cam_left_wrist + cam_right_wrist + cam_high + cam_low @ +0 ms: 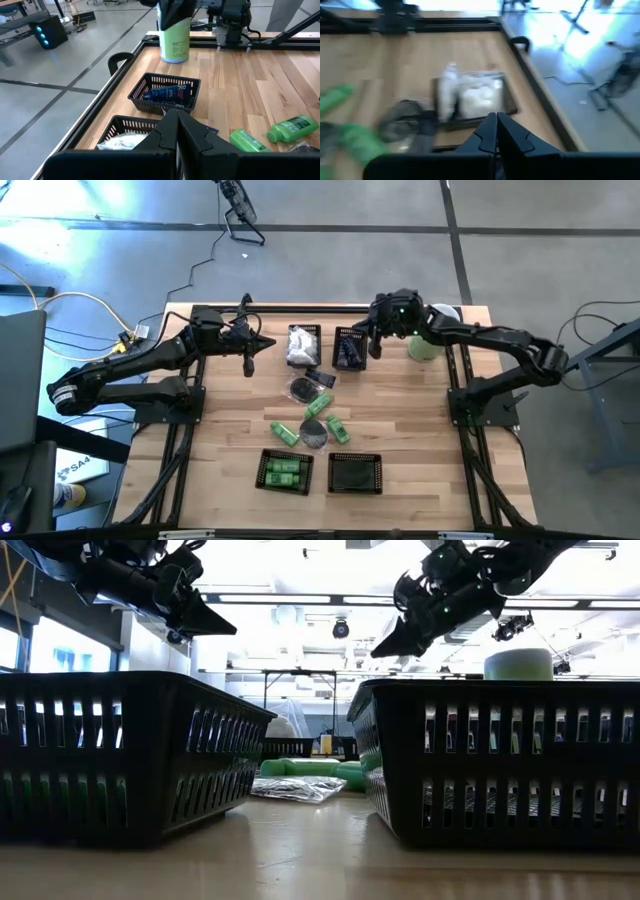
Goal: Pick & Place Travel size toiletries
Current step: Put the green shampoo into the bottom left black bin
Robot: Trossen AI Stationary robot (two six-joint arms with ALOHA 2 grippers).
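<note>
Loose travel size toiletries lie mid-table: green bottles, a grey disc, a dark piece and a clear-wrapped bit. At the far side, one black basket holds white packets and another holds dark blue pieces. My left gripper hangs shut in the air, left of the white-packet basket. My right gripper hangs shut above the right edge of the dark-blue basket. Neither holds anything; the shut fingers show in the left wrist view and the right wrist view.
Two more black mesh baskets stand at the near edge: the left one holds green items, and the right one shows only a dark inside. A tall pale-green cylinder stands at the far right. Black frame rails run along the table's sides.
</note>
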